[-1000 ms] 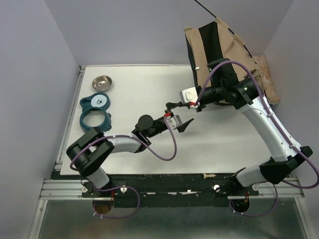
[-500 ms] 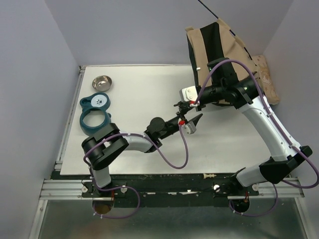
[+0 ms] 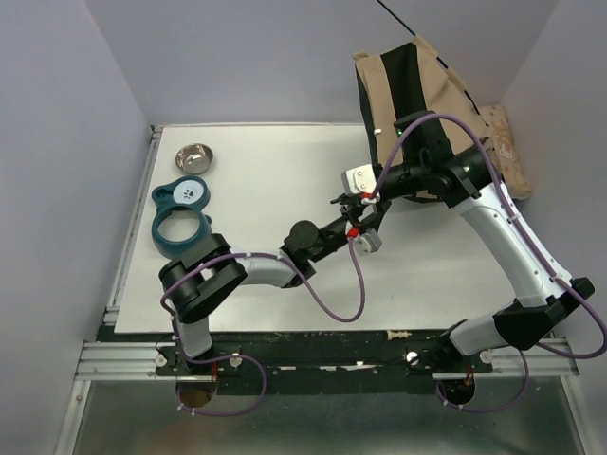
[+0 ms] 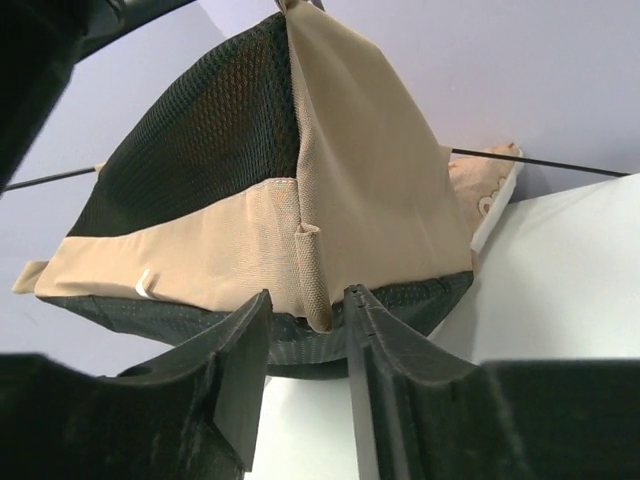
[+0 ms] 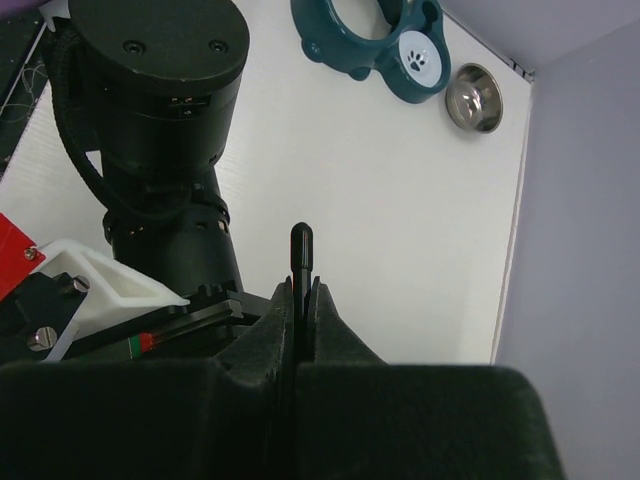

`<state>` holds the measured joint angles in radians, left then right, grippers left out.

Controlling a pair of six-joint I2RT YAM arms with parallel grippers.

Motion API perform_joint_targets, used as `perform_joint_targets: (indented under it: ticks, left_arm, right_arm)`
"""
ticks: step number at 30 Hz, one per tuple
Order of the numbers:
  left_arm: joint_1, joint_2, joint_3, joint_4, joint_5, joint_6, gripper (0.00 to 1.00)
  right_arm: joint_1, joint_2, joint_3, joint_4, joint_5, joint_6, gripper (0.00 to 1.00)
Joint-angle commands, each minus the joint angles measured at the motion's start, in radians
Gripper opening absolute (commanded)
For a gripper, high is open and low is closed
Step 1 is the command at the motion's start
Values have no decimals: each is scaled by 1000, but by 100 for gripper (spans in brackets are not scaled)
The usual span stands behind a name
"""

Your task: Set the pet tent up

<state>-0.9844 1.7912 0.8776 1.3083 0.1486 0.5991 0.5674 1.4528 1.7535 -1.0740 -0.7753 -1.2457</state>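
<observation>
- pet tent is tipped up at the far right corner of the table, close to the wall
- right gripper is clamped tight on a thin black pole, probably steadying it for threading
- left gripper is half-wide and holds nothing, lined up on the tent's fabric sleeve, likely to pinch it

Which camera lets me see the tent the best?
The left wrist view: the pet tent fills the picture, tan fabric and black mesh. The top view shows it small in the far right corner, partly behind the right arm. The right wrist view shows a black pole tip but no tent fabric.
</observation>
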Motion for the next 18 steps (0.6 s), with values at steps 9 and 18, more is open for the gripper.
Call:
perform_joint_targets:
  ticks: [9, 18]
  left_arm:
    - [-13, 19, -5, 385, -27, 33, 0]
    - [13, -49, -130, 382, -43, 11, 0]
  right_arm:
    - [-18, -22, -14, -23, 44, -30, 1]
    - [-147, -40, -15, -185, 106, -194, 1]
